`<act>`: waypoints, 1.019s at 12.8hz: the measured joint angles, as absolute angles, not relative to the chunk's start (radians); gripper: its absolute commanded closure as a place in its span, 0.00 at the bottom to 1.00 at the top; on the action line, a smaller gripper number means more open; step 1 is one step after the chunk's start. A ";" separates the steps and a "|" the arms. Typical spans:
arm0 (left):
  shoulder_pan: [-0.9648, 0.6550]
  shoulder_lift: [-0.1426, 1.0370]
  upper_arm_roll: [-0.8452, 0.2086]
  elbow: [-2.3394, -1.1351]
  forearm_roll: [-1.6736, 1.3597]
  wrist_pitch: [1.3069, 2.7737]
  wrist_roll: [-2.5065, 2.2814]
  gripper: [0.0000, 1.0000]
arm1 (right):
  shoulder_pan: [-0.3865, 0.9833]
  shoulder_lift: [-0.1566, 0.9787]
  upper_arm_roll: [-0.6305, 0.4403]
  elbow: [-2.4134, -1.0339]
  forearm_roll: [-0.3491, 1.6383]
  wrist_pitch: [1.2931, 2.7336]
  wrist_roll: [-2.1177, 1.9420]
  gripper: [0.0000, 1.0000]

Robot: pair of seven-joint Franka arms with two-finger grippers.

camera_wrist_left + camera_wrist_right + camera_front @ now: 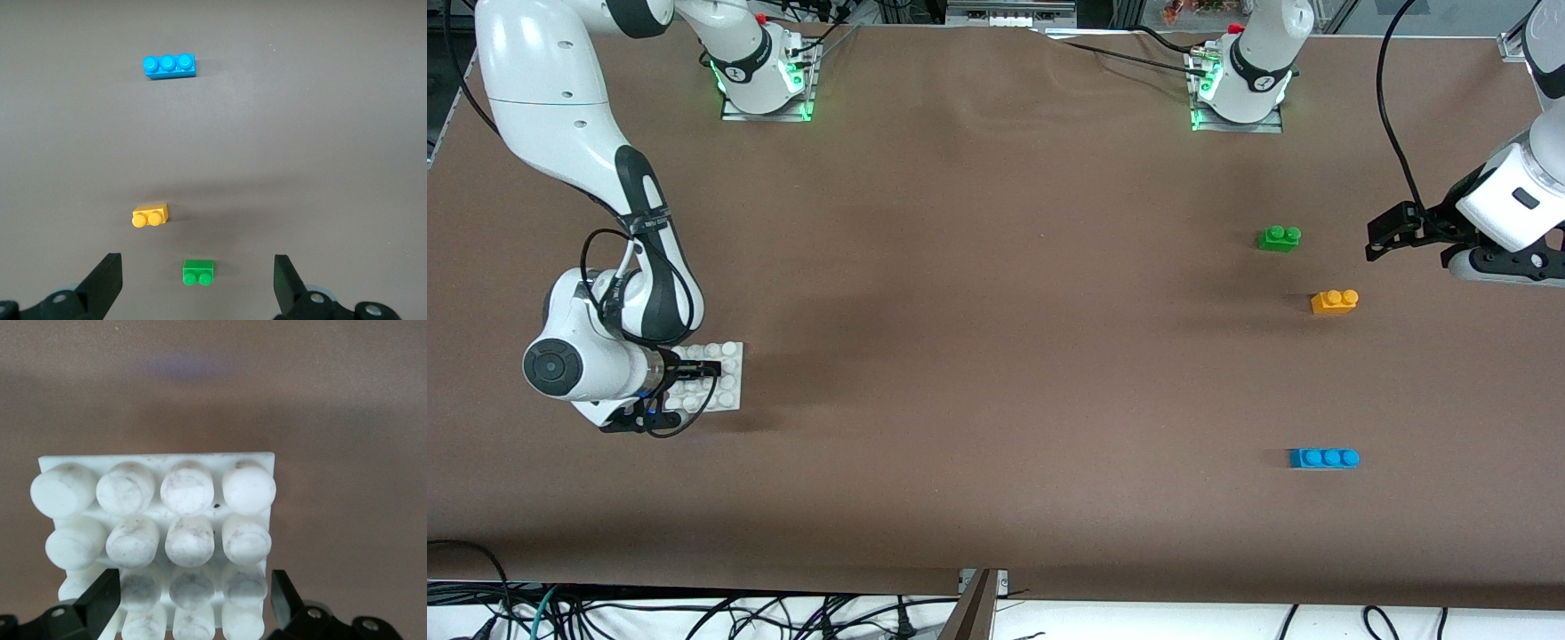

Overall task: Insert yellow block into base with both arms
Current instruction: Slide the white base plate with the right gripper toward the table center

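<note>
Overhead first: the yellow block (1335, 301) sits on the brown table (996, 373) toward the left arm's end, with a green brick (1279, 237) farther from the camera and a blue brick (1324, 458) nearer to it. The left gripper (1380, 242) hangs in the air beside the green brick, fingers spread and holding nothing. At the right arm's end, the right gripper (698, 369) is low over the white base (725, 378), which lies flat on the table.

From the left wrist, the yellow block (151, 216) lies off the gripper's centre line, while the green brick (199, 272) sits between the two open fingertips (107, 277). The blue brick (169, 65) is well apart from both. To pick well, I judge this gripper should shift sideways until the yellow block is centred, then come down and close across its flat sides.

From the right wrist, the base (160, 520) sits in the lower left and middle of the frame, its studs upright. The open fingers (100, 600) straddle its closest rows without clamping yet. A firm, level grip on the plate's edges would likely keep it steady for pressing.
</note>
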State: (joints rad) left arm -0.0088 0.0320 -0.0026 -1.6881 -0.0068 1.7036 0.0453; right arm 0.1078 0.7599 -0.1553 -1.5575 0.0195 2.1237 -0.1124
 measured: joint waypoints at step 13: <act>-0.009 0.034 -0.003 -1.685 -0.007 1.704 0.045 0.00 | 0.149 0.766 -0.103 -1.563 0.009 2.174 0.002 0.00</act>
